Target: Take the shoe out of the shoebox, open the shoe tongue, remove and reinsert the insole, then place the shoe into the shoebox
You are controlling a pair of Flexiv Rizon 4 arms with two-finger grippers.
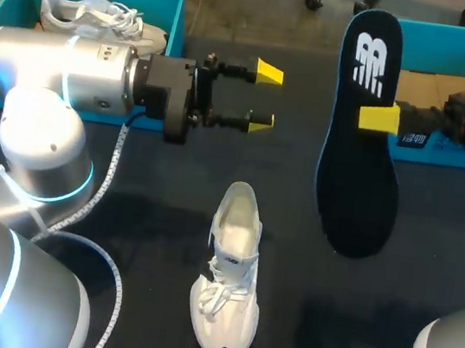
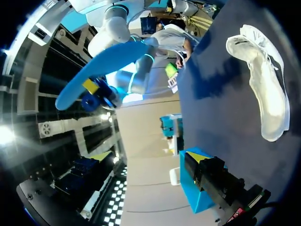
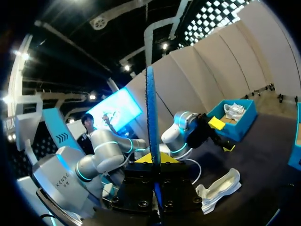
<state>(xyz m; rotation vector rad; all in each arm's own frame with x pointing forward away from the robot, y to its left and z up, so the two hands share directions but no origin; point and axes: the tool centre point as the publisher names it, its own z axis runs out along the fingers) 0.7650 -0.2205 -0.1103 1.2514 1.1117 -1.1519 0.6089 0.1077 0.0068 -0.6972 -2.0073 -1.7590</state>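
Observation:
A white shoe lies on the dark table, toe toward me, and also shows in the wrist views. My right gripper is shut on a dark insole, held above the table to the shoe's right. In the right wrist view the insole stands edge-on between the yellow tips. My left gripper hangs open and empty above the table, behind the shoe and left of the insole. The left wrist view shows the insole from its blue side.
A teal shoebox at the back left holds a second white shoe. Another teal shoebox stands at the back right, behind my right arm. A white cable trails across the table at the left.

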